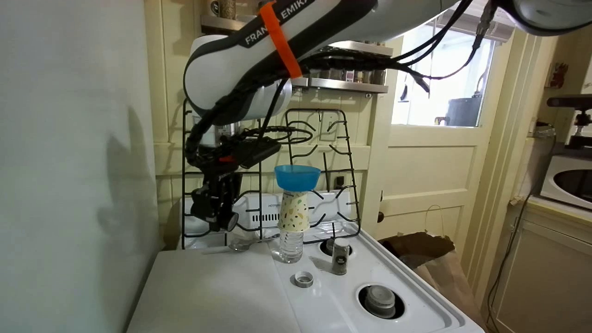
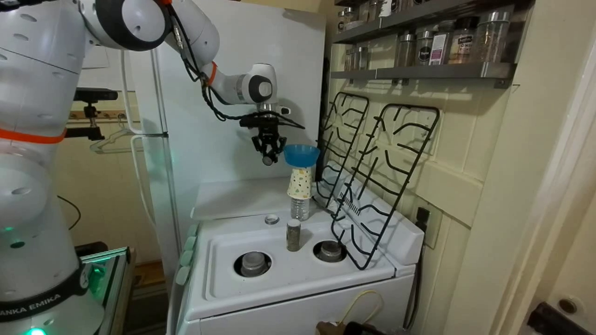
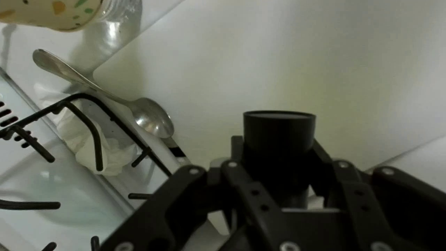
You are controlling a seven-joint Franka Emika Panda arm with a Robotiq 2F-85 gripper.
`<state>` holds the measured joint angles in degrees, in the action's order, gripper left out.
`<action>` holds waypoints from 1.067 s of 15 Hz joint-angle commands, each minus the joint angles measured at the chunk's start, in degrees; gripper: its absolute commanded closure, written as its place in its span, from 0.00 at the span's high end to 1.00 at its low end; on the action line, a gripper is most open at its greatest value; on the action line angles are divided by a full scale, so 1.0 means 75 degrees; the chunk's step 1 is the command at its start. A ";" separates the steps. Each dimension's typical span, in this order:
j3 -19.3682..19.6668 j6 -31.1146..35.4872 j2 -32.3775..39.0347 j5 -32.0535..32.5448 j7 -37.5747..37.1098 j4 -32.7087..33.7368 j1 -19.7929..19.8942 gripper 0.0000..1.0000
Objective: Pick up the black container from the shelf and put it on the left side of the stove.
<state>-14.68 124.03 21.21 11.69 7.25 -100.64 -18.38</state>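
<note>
Above the white panel that covers part of the stove, we see the gripper pressed against both sides of the black container and parted only by its width. The container hangs in the air, tipped over, with one round end showing in both exterior views. The shelf, lined with spice jars, is well apart from it, higher on the cream wall. Near the gripper, we find a clear bottle standing on the stove, an upturned patterned cup set over it and a blue bowl on top. A small white ring and a lone pale-lidded jar sit near the bottle, and two burner caps are sunk in the stove top. At the back, two black grates stand tilted toward the wall. In the wrist view, we look down on a spoon lying across the panel's edge and crumpled paper behind the bars of a grate. Beside the stove, we make out a brown paper bag, partly hidden.
</note>
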 commanded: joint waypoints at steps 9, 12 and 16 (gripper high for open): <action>0.0689 0.2103 -0.1745 0.1287 -0.5384 -0.2598 -0.0674 0.19; 0.0496 0.2558 -0.1932 0.1287 -0.6618 -0.3152 -0.0636 0.19; 0.0451 0.3433 -0.1863 0.1700 -0.8740 -0.3710 -0.0740 0.19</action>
<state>-11.58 144.40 8.24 21.26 -47.02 -123.92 -23.29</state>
